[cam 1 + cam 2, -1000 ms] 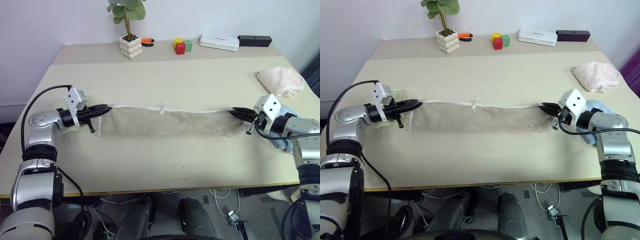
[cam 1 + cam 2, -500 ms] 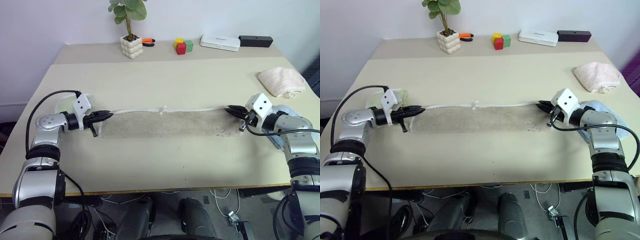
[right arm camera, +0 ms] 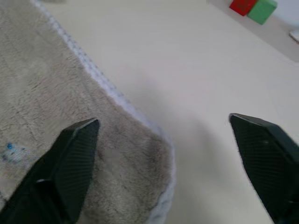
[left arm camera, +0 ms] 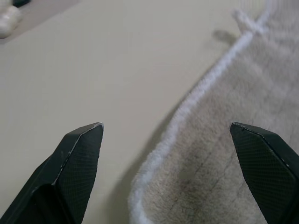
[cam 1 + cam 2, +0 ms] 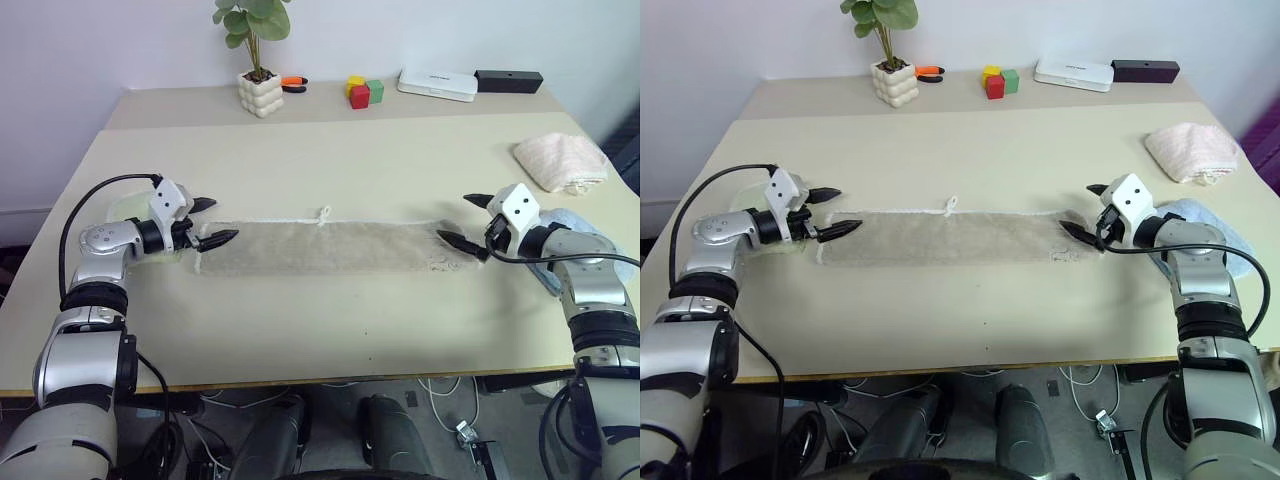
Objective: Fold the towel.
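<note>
on the table (image 5: 330,160), unlabelled towel (image 5: 330,248)

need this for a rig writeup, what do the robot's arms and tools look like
Both arms are silver-grey metal segments with black joint bands and a looping black cable. Each wrist carries a white angular block with small dark dots. The left tool and right tool each have two black, pointed, textured fingers.
</note>
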Controlling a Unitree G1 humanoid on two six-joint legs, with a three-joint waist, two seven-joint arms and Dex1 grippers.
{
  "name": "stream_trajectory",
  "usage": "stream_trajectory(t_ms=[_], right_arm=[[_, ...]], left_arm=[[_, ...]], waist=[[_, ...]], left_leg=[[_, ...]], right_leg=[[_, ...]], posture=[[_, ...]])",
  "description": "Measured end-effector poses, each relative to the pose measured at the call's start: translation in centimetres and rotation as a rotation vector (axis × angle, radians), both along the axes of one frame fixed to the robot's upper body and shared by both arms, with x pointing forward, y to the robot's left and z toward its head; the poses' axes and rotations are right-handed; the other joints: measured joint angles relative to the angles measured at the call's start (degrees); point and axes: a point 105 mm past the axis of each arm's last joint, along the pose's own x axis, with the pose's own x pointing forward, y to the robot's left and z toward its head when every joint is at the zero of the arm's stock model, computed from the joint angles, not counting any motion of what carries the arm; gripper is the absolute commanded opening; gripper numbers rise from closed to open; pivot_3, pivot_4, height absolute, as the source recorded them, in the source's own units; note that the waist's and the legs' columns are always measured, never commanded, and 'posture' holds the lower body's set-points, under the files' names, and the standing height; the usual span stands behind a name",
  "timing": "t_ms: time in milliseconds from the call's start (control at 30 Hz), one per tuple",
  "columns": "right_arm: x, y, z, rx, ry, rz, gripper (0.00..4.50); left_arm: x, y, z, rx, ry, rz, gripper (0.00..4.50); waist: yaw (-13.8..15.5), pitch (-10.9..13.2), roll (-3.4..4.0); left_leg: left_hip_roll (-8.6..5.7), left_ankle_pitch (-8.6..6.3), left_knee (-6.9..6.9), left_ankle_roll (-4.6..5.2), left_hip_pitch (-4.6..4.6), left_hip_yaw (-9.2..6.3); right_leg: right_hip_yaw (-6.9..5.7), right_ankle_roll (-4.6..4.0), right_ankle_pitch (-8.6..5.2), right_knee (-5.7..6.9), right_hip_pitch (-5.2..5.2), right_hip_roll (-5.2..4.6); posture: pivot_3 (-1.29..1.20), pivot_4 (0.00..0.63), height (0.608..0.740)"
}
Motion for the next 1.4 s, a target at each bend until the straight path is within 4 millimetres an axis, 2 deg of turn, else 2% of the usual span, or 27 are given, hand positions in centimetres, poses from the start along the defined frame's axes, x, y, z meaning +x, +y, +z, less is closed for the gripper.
stream_trajectory(t_ms=[33,100,233,267,333,400,467,533,567,633,700,733,800,933,1067,1200,1300,1400], right_arm=[[0.1,-0.2,0.5,0.032,-0.012,-0.013,3.50],[0.1,-0.4,1.3,0.089,-0.021,-0.029,2.55],[0.0,1.0,3.6,0.204,-0.084,-0.013,0.40],[0.0,1.6,4.1,0.239,-0.098,-0.009,0.01],[-0.1,3.4,4.7,0.331,-0.137,-0.014,0.01],[-0.1,5.8,4.5,0.417,-0.149,-0.020,0.01],[0.0,8.1,3.9,0.486,-0.138,-0.039,0.01],[0.1,9.3,2.9,0.552,-0.136,-0.110,0.01],[0.1,10.1,1.6,0.558,-0.110,-0.144,0.01],[0.2,11.7,-1.0,0.557,-0.042,-0.191,0.01],[0.7,11.6,-3.3,0.540,0.022,-0.283,0.01],[0.9,11.1,-4.1,0.523,0.037,-0.325,0.01],[1.1,10.1,-5.8,0.492,0.067,-0.404,0.01],[1.6,8.5,-6.0,0.504,0.043,-0.488,0.01],[1.8,6.6,-6.1,0.469,0.034,-0.556,0.01],[1.6,2.8,-6.1,0.418,0.021,-0.661,0.01],[1.3,3.0,-6.0,0.497,0.065,-0.616,0.84],[0.7,3.6,-5.3,0.572,0.100,-0.540,2.35]], left_arm=[[0.1,0.0,0.5,-0.039,0.003,0.002,3.62],[0.2,0.0,1.5,-0.093,-0.012,0.009,2.70],[0.8,-0.4,3.9,-0.175,-0.086,0.034,0.57],[0.9,-0.7,4.6,-0.199,-0.105,0.037,0.05],[1.1,-1.7,6.0,-0.286,-0.147,0.053,0.05],[1.2,-3.7,6.8,-0.360,-0.167,0.043,0.05],[1.0,-5.8,6.7,-0.429,-0.151,0.033,0.05],[1.0,-7.7,6.4,-0.609,-0.104,0.074,0.05],[1.0,-8.7,5.7,-0.698,-0.060,0.106,0.05],[0.8,-11.1,2.8,-0.795,0.056,0.166,0.05],[-0.1,-13.5,-1.3,-0.819,0.202,0.204,0.05],[-0.4,-14.1,-2.6,-0.808,0.245,0.213,0.05],[-0.3,-13.5,-3.8,-0.777,0.275,0.260,0.05],[1.0,-9.7,-3.8,-0.736,0.258,0.380,0.05],[1.2,-6.4,-4.5,-0.688,0.253,0.474,0.05],[0.9,-3.9,-4.5,-0.682,0.240,0.516,0.05],[0.5,-4.3,-4.3,-0.736,0.256,0.443,0.89],[0.1,-5.4,-3.4,-0.747,0.248,0.337,2.42]], waist=[[0.0,0.0,0.00],[0.1,0.0,0.00],[0.0,0.0,-0.01],[0.1,0.0,-0.01],[0.1,0.0,-0.05],[0.1,0.0,-0.06],[0.1,0.0,-0.05],[0.1,-0.1,-0.07],[0.3,-0.2,-0.06],[0.3,-0.2,-0.05],[0.3,-0.2,-0.07],[0.3,-0.2,-0.08],[0.2,-0.2,-0.08],[0.2,-0.3,-0.14],[0.4,-0.3,-0.21],[0.5,-0.4,-0.24],[0.3,-0.4,-0.24],[0.3,-0.4,-0.25]], left_leg=[[0.00,0.00,0.00,0.00,0.00,0.00],[0.00,0.00,0.01,0.00,0.00,-0.02],[0.00,0.00,0.03,-0.01,0.00,-0.05],[0.00,0.00,0.03,-0.01,0.00,-0.05],[0.01,0.01,0.03,-0.01,0.00,-0.10],[0.00,0.03,0.04,-0.05,0.00,-0.10],[-0.01,0.06,0.06,-0.09,-0.01,-0.09],[-0.01,0.08,0.06,-0.12,0.02,-0.09],[-0.01,0.08,0.08,-0.12,0.04,-0.10],[-0.04,0.09,0.11,-0.12,0.06,-0.09],[-0.05,0.11,0.13,-0.14,0.05,-0.07],[-0.04,0.13,0.13,-0.16,0.05,-0.07],[0.06,0.16,0.10,-0.22,0.08,-0.07],[0.18,0.17,0.06,-0.26,0.20,-0.06],[0.17,0.16,0.06,-0.25,0.35,-0.06],[0.17,0.10,-0.02,-0.22,0.65,-0.06],[0.21,0.10,-0.08,-0.22,0.67,-0.07],[0.23,0.09,-0.11,-0.20,0.62,-0.07]], right_leg=[[0.00,0.00,0.00,0.00,0.00,0.00],[0.00,0.00,0.00,0.00,0.01,0.00],[0.01,0.00,0.00,0.03,0.01,-0.01],[0.02,0.00,0.00,0.03,0.01,-0.01],[0.08,0.00,0.00,0.07,0.01,-0.01],[0.09,0.00,0.00,0.11,0.01,-0.01],[0.12,0.00,0.01,0.15,-0.03,0.00],[0.14,-0.01,0.01,0.19,-0.01,0.00],[0.14,0.00,0.01,0.19,0.02,0.01],[0.16,0.00,0.02,0.20,0.06,0.08],[0.24,0.03,0.07,0.21,0.04,0.18],[0.26,0.02,0.08,0.22,0.02,0.22],[0.27,-0.04,0.12,0.22,0.02,0.32],[0.27,-0.10,0.14,0.21,0.10,0.41],[0.26,-0.10,0.15,0.07,0.21,0.41],[0.26,-0.10,0.15,-0.11,0.64,0.40],[0.25,-0.10,0.14,-0.14,0.70,0.39],[0.25,-0.10,0.14,-0.14,0.63,0.37]], posture=[[0.00,0.150,0.740],[0.00,0.150,0.740],[0.00,0.150,0.740],[0.00,0.150,0.740],[0.00,0.150,0.740],[0.00,0.150,0.740],[0.00,0.150,0.740],[0.00,0.150,0.740],[0.00,0.150,0.740],[0.00,0.150,0.740],[0.00,0.150,0.740],[0.00,0.150,0.740],[0.00,0.150,0.740],[0.00,0.150,0.740],[0.00,0.150,0.740],[0.00,0.150,0.740],[0.00,0.150,0.740],[0.00,0.150,0.740]])
